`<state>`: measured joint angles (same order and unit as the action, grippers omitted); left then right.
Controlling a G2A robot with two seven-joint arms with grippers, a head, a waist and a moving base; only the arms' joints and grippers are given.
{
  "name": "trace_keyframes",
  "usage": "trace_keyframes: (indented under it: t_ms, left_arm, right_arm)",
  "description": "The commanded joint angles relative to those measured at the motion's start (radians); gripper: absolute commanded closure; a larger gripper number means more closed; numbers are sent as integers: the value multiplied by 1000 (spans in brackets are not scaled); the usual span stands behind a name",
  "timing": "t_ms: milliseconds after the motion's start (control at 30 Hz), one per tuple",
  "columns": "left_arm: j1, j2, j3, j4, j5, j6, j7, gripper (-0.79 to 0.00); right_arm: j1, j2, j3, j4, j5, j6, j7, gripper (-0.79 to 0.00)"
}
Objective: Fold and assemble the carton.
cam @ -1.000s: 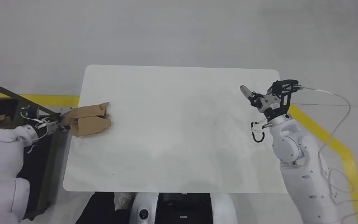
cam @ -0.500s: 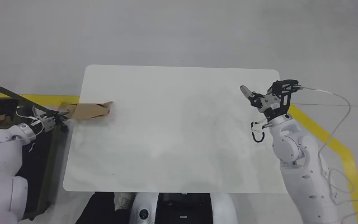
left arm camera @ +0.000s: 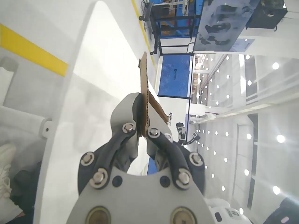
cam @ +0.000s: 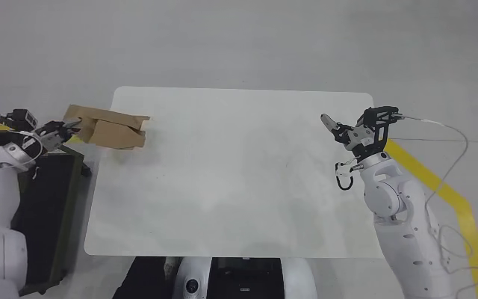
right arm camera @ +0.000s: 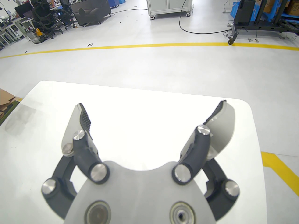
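Note:
A flat, folded brown carton (cam: 108, 127) hangs over the far left corner of the white table (cam: 239, 179), partly past its edge. My left gripper (cam: 66, 128) is shut on the carton's outer end; in the left wrist view the cardboard (left arm camera: 145, 94) stands edge-on, pinched between the two fingers of the left gripper (left arm camera: 143, 115). My right gripper (cam: 337, 146) stays above the table's right side, open, with nothing between its fingers (right arm camera: 81, 117). In the right wrist view the right gripper (right arm camera: 151, 115) faces the bare tabletop.
A dark bin (cam: 45, 217) stands on the floor off the table's left edge, and more brown cardboard (right arm camera: 5, 99) lies there. Yellow floor tape (cam: 422, 179) runs past the right side. The table's middle is bare white surface.
My left gripper has lifted the carton up and toward the far left corner, turning it so its broad face shows from above. The right arm has not moved.

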<state>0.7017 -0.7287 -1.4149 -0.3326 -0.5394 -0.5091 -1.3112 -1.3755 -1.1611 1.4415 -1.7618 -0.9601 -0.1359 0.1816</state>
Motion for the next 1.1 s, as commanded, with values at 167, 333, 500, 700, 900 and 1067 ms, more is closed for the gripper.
trace_keyframes:
  t_ms: [167,333,500,700,900,1067]
  left_arm:
    - [-16,-9,21,-152,-40,34,-34,0]
    - [-27,-21,67,-286,-40,56,-56,0]
    - [-42,-38,125,-383,-61,76,-76,0]
    - [-85,-61,211,-479,-62,103,-103,0]
    - [-125,-85,312,-540,-49,126,-126,0]
    - [-164,-110,403,-586,-40,134,-134,0]
  right_arm:
    - [0,0,0,0,0,0,0,-785]
    - [0,0,0,0,0,0,0,-785]
    - [0,0,0,0,0,0,0,-785]
    - [0,0,0,0,0,0,0,-785]
    - [0,0,0,0,0,0,0,-785]
    - [0,0,0,0,0,0,0,-785]
